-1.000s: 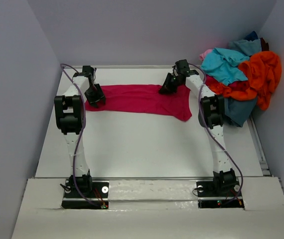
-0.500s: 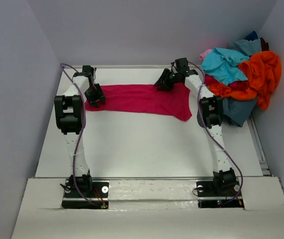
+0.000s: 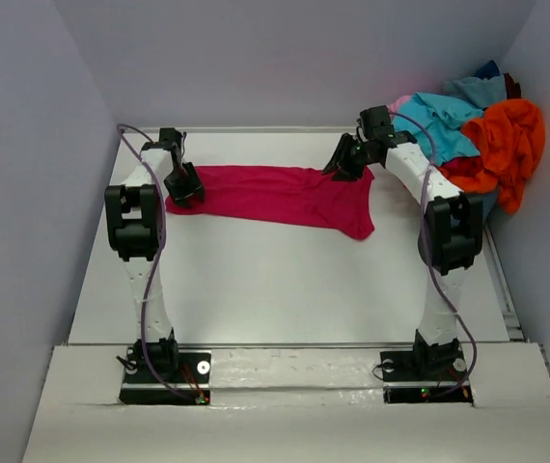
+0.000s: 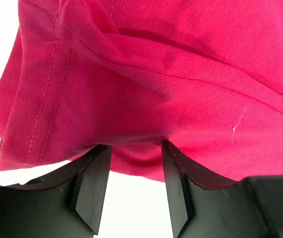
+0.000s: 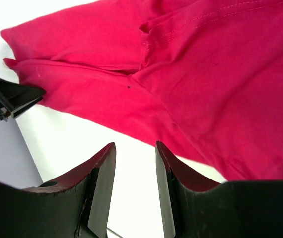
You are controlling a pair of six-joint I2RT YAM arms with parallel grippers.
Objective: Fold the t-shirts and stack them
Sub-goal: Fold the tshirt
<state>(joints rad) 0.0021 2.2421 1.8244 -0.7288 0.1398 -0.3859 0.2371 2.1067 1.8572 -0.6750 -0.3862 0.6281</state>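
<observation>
- My left gripper (image 4: pixel 134 148) is half open. Its tips are at the hem of the crimson t-shirt (image 3: pixel 275 193), with the shirt's edge between them.
- My right gripper (image 5: pixel 135 146) is narrowly open and empty, and the shirt's other end lies just ahead.
- The shirt is spread between both grippers.
- The other t-shirts (image 3: pixel 478 135) are piled beyond the right gripper.

Crimson t-shirt (image 4: pixel 171 74) edge between parted left claw (image 4: pixel 134 171) tips

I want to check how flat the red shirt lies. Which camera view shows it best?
Top external view: the red shirt lies spread on the table, nearly whole outline visible. The left wrist view shows only a hemmed end close up; the right wrist view, one part with a seam.
</observation>
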